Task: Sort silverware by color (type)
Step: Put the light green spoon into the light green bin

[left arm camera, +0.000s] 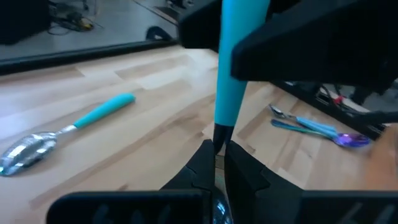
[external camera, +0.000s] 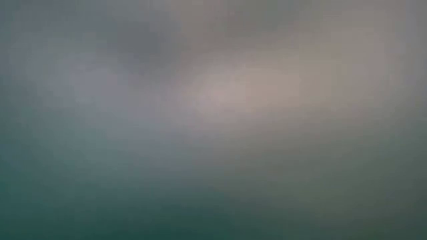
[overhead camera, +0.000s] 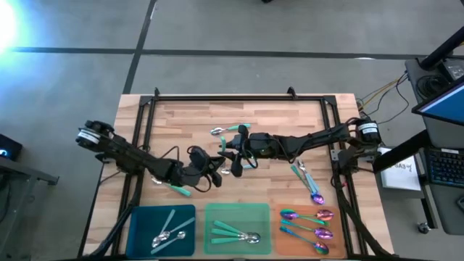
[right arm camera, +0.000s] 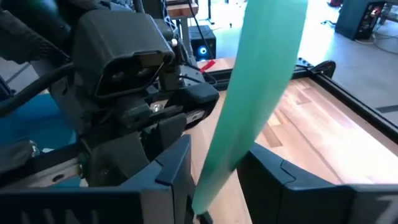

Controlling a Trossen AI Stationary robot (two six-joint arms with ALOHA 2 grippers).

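At frame centre the left gripper [overhead camera: 217, 168] is pinching a teal-handled spoon [overhead camera: 237, 161] by its bowl end, the handle running up-right into the right gripper [overhead camera: 233, 148] – fingers loosely pinching that handle – above the green tray [overhead camera: 210, 216].

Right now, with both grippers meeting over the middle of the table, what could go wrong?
1. The left gripper and the right gripper both clamp the same teal-green-handled, silver-bowled spoon; pulling before one releases could twist or drop it.
2. The left gripper pinches only the spoon's thin neck, so it may slip.
3. A loose teal-handled spoon beside the left arm could get swept.
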